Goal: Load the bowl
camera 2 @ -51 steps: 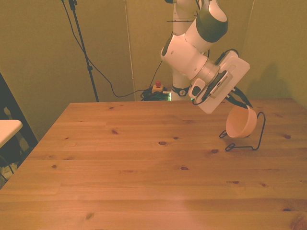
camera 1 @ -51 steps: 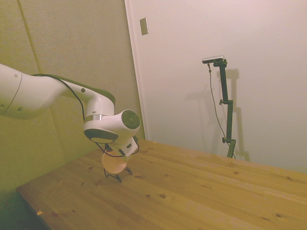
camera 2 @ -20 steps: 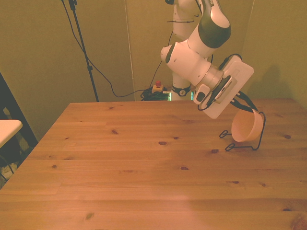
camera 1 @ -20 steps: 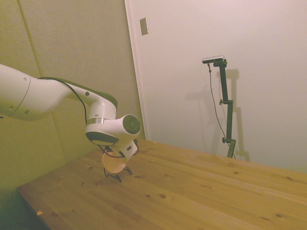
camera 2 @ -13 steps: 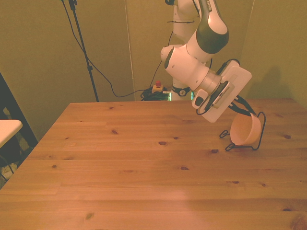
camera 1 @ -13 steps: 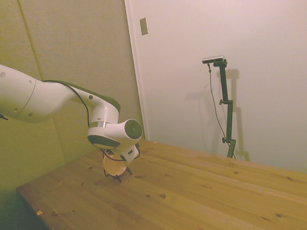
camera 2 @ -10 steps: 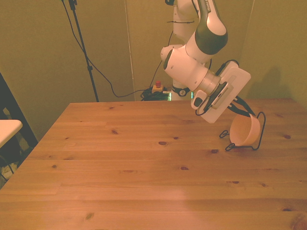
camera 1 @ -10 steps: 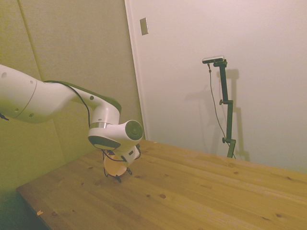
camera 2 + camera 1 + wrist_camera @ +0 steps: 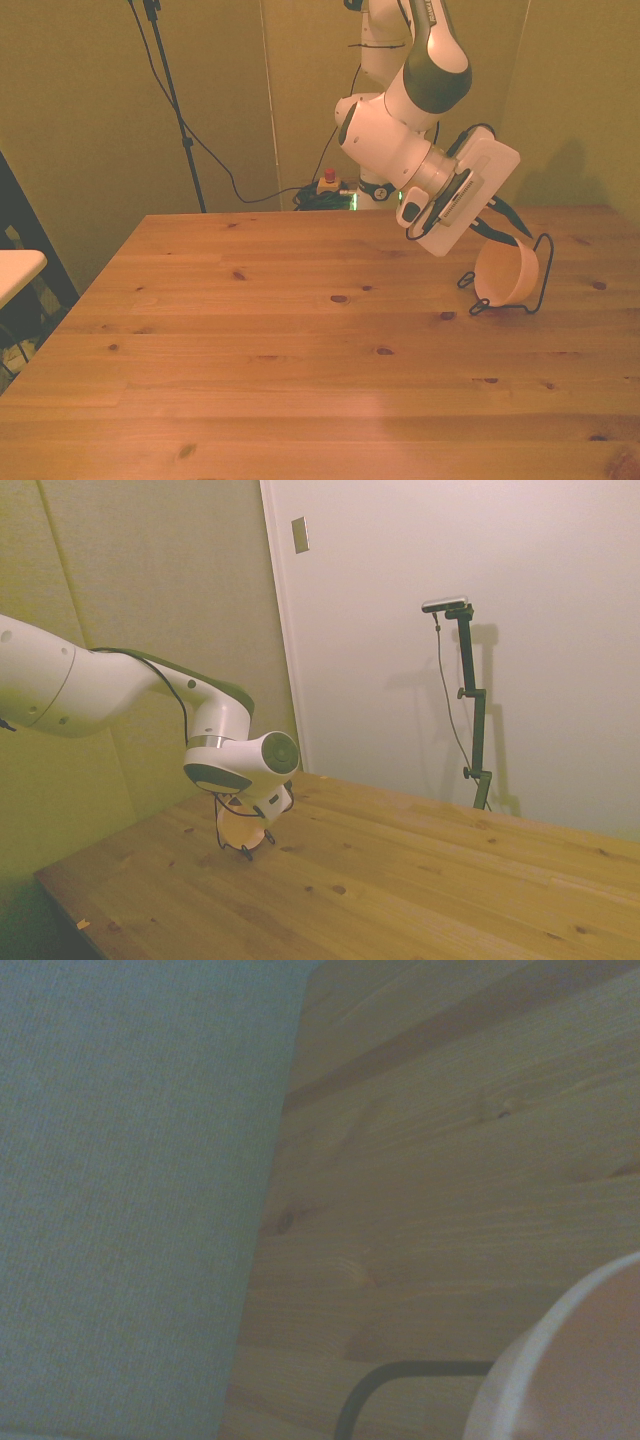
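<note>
Table (image 9: 250, 360) edge near rack (image 9: 538, 280) cradling tilted bowl (image 9: 503, 273).

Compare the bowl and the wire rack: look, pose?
The bowl is solid, smooth and pale peach; the wire rack is a thin black outline you can see through. The bowl is tipped on its side, its opening facing the front view's left, while the rack's loop rises upright behind it and its feet rest on the table. Both sit at the front view's right, under the arm.
</note>
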Motion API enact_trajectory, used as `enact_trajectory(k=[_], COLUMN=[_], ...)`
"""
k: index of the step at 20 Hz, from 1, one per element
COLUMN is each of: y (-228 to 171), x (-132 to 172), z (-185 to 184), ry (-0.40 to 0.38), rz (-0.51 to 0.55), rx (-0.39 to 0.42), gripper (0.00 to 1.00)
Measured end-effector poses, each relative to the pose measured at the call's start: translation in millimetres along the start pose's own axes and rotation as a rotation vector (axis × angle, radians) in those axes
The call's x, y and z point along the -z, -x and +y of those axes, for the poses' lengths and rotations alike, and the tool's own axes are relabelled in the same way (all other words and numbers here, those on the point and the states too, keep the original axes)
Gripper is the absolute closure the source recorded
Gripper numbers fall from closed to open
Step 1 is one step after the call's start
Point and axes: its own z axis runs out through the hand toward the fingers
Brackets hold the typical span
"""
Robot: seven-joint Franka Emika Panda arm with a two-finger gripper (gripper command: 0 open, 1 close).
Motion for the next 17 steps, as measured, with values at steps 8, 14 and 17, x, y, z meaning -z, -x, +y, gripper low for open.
enact_trajectory(k=[8,14,17], y=[20.0,64.9,96.7], x=[38.3,89.9,102.8], z=[-8.3,14.4,34.8], ry=[-0.041,0.018,0.074], rz=[0.042,0.151,0.216], rx=[0.024,0.014,-0.004], gripper=[0.00,0.00,0.00])
